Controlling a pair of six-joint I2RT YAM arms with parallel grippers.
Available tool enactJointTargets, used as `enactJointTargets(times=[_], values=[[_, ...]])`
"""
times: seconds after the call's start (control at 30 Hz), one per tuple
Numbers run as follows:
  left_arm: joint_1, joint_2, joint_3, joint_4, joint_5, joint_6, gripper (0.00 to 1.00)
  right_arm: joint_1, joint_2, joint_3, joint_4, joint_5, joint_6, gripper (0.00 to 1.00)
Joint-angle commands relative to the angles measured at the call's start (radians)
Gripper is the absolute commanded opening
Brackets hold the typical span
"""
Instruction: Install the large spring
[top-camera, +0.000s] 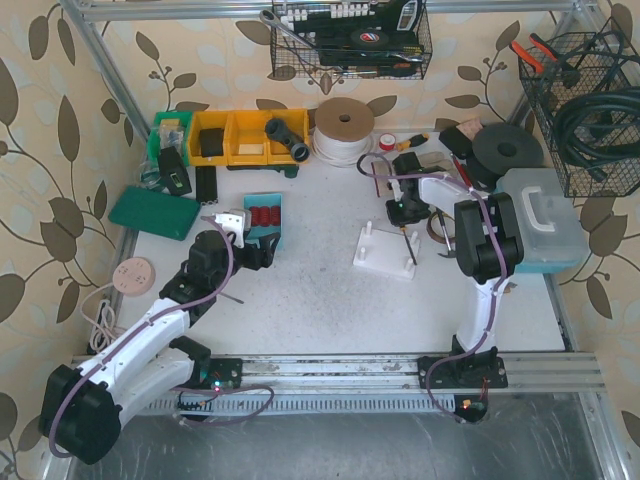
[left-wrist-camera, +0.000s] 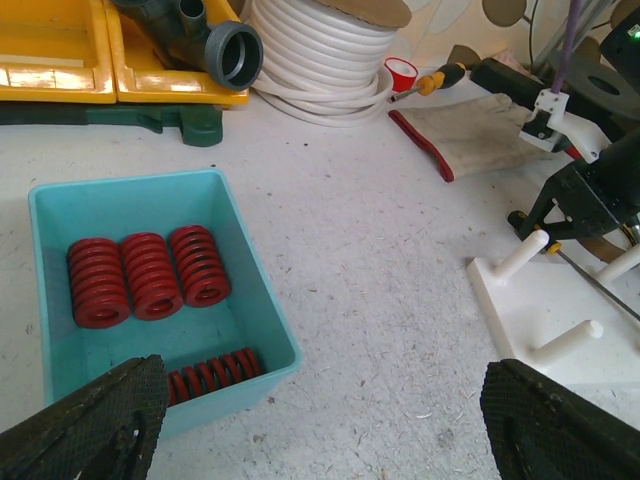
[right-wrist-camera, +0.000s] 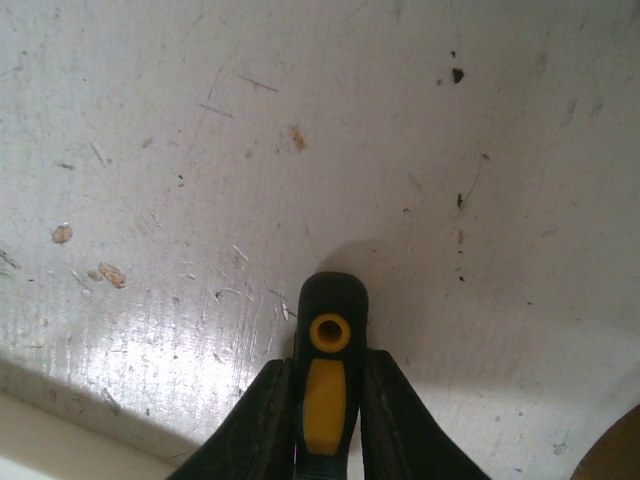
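Observation:
Three large red springs (left-wrist-camera: 150, 275) lie side by side in a teal bin (left-wrist-camera: 255, 290), with a thinner red spring (left-wrist-camera: 212, 372) at its near wall. The bin also shows in the top view (top-camera: 266, 222). My left gripper (left-wrist-camera: 325, 430) is open and empty, well above the table at the edge of the bin. A white fixture with pegs (top-camera: 383, 250) lies mid-table and also shows in the left wrist view (left-wrist-camera: 560, 335). My right gripper (right-wrist-camera: 330, 385) is shut on a black and yellow screwdriver handle (right-wrist-camera: 331, 300), just behind the fixture (top-camera: 403, 212).
Yellow bins (top-camera: 235, 137), a grey pipe fitting (left-wrist-camera: 225, 45) and a white cord roll (top-camera: 343, 128) stand at the back. A glove (left-wrist-camera: 470, 135) and a second screwdriver (left-wrist-camera: 435, 80) lie behind the fixture. A clear toolbox (top-camera: 545, 220) stands at the right.

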Motion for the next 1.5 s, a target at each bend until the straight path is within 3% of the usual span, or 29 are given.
enactJointTargets(times=[0.0,0.17,0.27,0.6,0.93,1.27,1.47], values=[[-0.011,-0.004,0.012,0.022,-0.005,0.019,0.88,0.005,-0.006,0.030,-0.020,0.004,-0.006,0.18],[-0.011,-0.007,0.010,0.023,-0.007,0.018,0.88,0.005,-0.061,0.025,-0.022,0.009,-0.011,0.05],[-0.012,-0.007,0.010,0.023,-0.008,0.019,0.88,0.006,-0.096,0.027,-0.021,0.011,-0.017,0.03],[-0.011,-0.009,0.010,0.025,-0.009,0.018,0.88,0.007,-0.150,0.109,-0.026,0.000,-0.028,0.02],[-0.012,0.001,0.008,0.032,-0.009,0.015,0.88,0.016,-0.155,0.187,0.008,0.069,-0.212,0.02],[-0.012,0.001,0.007,0.033,-0.014,0.015,0.88,0.016,-0.071,0.173,0.145,0.117,-0.386,0.02],[-0.012,-0.002,0.008,0.029,-0.016,0.016,0.88,0.016,0.001,0.192,0.169,0.139,-0.414,0.08]])
